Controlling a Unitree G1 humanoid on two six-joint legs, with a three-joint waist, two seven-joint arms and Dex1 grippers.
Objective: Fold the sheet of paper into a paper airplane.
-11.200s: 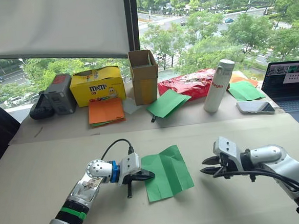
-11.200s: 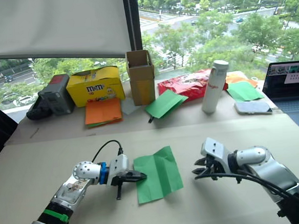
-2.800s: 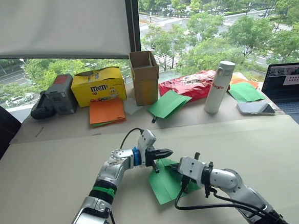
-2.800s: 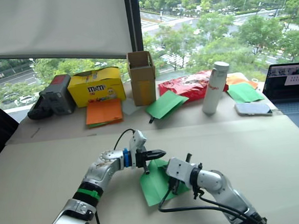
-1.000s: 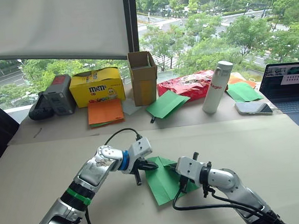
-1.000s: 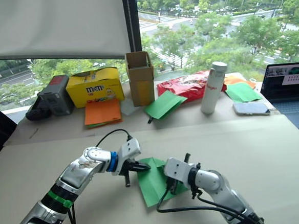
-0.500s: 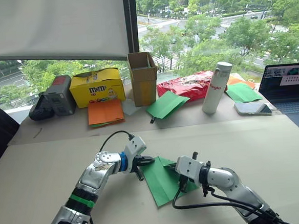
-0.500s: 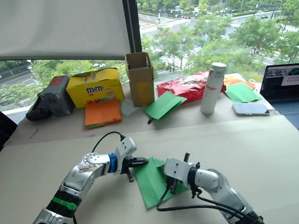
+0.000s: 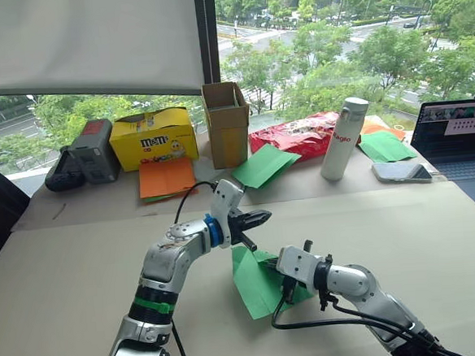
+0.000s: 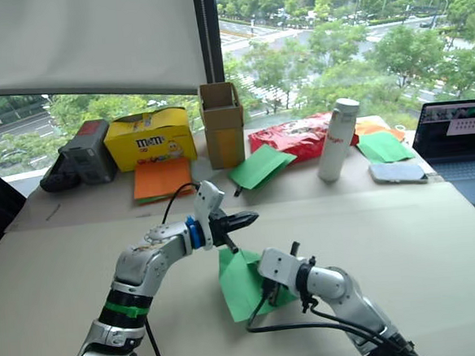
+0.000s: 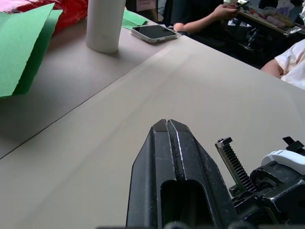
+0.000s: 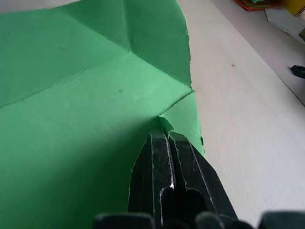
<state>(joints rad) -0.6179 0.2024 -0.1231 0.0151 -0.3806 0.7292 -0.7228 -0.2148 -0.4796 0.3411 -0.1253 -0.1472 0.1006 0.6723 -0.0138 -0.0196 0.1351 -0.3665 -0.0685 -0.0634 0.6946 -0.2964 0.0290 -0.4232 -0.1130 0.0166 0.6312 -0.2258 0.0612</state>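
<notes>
The green sheet of paper (image 9: 257,281) lies creased on the desk (image 9: 56,272). It looks thin and floppy, so I pinch its edge. My right tool (image 12: 167,138) grips it; my left tool (image 9: 261,219) is clenched, empty, above.

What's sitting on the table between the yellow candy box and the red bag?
An open cardboard box stands upright between the yellow candy box and the red bag, as the left eye view shows.

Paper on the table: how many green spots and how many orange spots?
Green: 3, the sheet of paper, one near the cardboard box, one near the laptop
Orange: 2, one near the yellow box, one behind the bottle
Total: 5
</notes>
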